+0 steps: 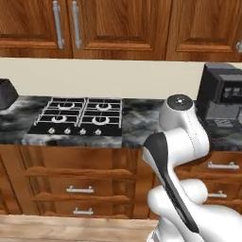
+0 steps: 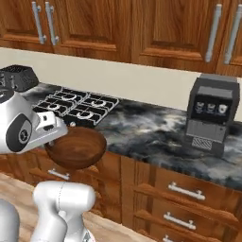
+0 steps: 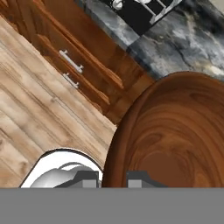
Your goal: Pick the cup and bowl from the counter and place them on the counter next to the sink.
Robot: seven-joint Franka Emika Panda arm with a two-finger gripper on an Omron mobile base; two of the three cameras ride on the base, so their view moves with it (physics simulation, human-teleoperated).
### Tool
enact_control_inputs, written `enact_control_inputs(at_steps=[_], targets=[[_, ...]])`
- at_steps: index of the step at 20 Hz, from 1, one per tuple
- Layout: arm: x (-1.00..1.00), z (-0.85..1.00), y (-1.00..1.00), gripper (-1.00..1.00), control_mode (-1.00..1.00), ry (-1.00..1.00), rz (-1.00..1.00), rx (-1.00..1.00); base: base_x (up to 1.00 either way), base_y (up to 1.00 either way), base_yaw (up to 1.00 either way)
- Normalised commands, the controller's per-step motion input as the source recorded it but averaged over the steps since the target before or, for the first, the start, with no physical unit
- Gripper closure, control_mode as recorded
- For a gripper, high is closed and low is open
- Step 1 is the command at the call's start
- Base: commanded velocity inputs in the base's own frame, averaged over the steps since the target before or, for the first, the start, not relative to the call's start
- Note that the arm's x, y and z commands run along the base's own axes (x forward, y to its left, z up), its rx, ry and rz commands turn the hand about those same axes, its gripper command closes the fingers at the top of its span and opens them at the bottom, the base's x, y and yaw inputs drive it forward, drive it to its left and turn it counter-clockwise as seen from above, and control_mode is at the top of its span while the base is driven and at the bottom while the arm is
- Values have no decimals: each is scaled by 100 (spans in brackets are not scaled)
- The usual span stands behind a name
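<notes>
The reddish-brown wooden bowl [image 2: 78, 147] hangs in the air in front of the cabinet drawers, just off the counter's [image 2: 156, 133] front edge and roughly upright. My gripper [image 2: 55, 137] is shut on its rim. In the hand view the bowl's glossy inside [image 3: 175, 131] spreads over the right half, and its rim passes between the fingertips of my gripper [image 3: 113, 178]. The dark marble counter [image 1: 139, 124] runs across behind the arm. The cup and the sink are out of view.
A black gas stove [image 1: 78, 118] [image 2: 78, 108] is set into the counter. A coffee machine [image 2: 211, 113] [image 1: 221, 94] stands to its right and a dark toaster [image 2: 19, 78] [image 1: 5, 93] to its left. Wooden drawers [image 3: 74, 65] and plank floor [image 3: 35, 109] lie below.
</notes>
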Motion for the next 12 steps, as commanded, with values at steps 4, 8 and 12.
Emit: enact_control_inputs(at_steps=[4, 8, 12], targets=[[0, 0, 0, 100, 100, 0, 0, 0, 0, 0, 100], [0, 0, 0, 100, 100, 0, 0, 0, 0, 0, 100], [0, 0, 0, 100, 100, 0, 0, 0, 0, 0, 100]])
